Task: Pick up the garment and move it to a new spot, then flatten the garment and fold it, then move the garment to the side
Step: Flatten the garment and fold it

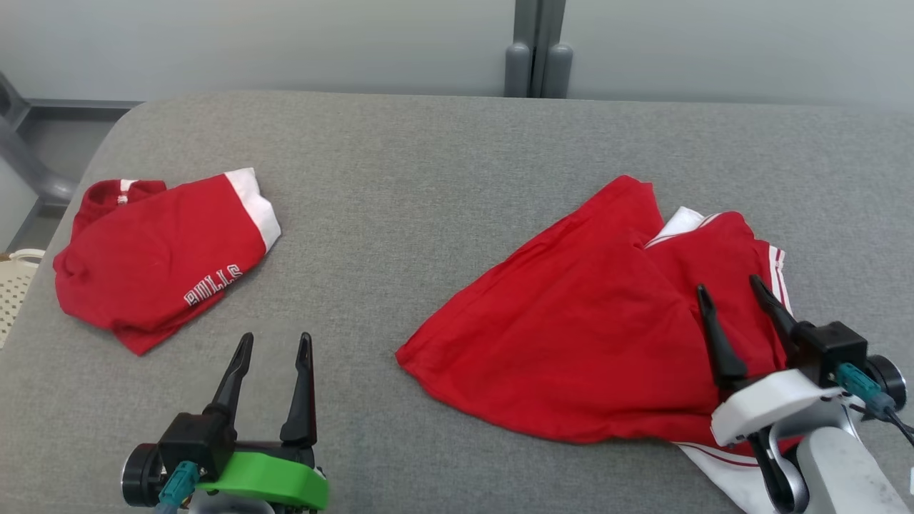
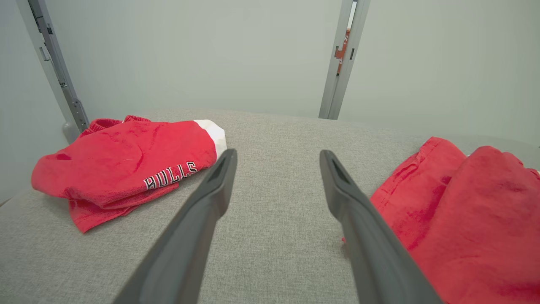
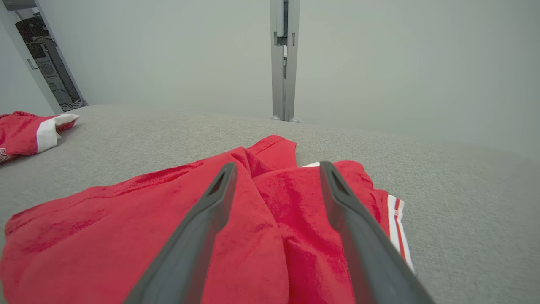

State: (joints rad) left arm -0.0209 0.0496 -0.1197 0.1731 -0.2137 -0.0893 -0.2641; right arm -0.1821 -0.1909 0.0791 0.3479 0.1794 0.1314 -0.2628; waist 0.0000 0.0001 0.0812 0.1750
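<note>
Dark fingers are seen spread on the right gripper, with nothing pinched between them; it is held just above the near right part of the red garment. The left gripper is likewise spread and empty, over the bare grey table, near the garment's left corner.

The garment is laid on the right half of the table, rumpled, with one flap doubled over at its far right and a white-striped hem showing there. The move to a new spot is judged done, and flattening is taken as the step in hand. It would be done best if two well-separated hem points were pinched, one by each gripper, and drawn apart low over the table, so that the doubled flap is opened rather than dragged. Part of the near hem is hidden by the right forearm.

Farther left, a folded red piece lettered BULLS is laid well apart; only a wide leftward spread would be hindered by it. A pale basket is seen beyond the table's left edge.
</note>
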